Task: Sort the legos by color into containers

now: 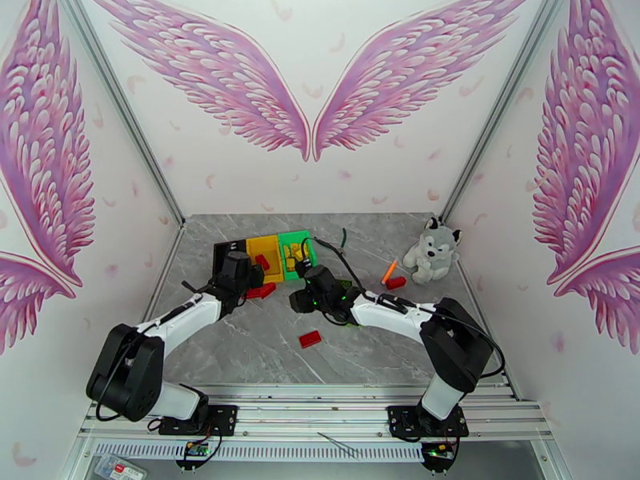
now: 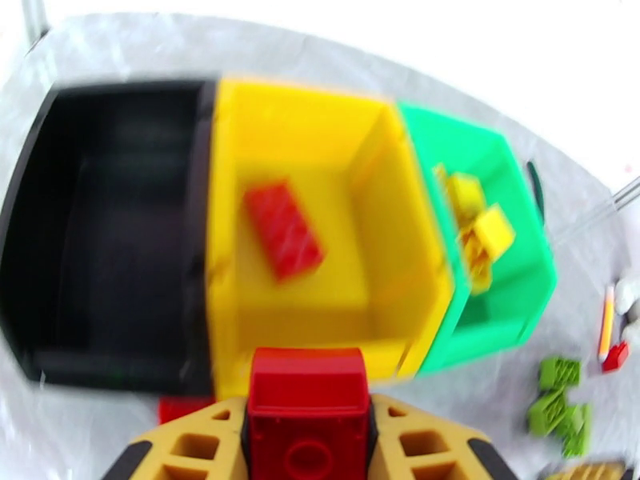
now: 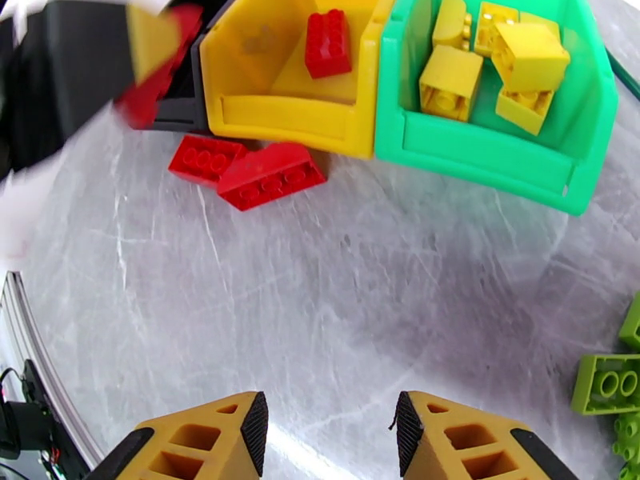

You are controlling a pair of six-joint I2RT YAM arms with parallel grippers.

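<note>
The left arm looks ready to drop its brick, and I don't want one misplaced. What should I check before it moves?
1. Grip: left gripper shut on the held brick: ok.
2. Target: yellow bin holds a red brick, with room left: ok.
3. Position: held brick past the bin's near rim, over the opening: cannot tell.
4. Other arm: right gripper open, empty, apart from the bins: ok.
5. Sorting so far: green bin holds yellow bricks alone: ok.
6. Reds all binned: not ok, loose red bricks lie before the yellow bin.
</note>
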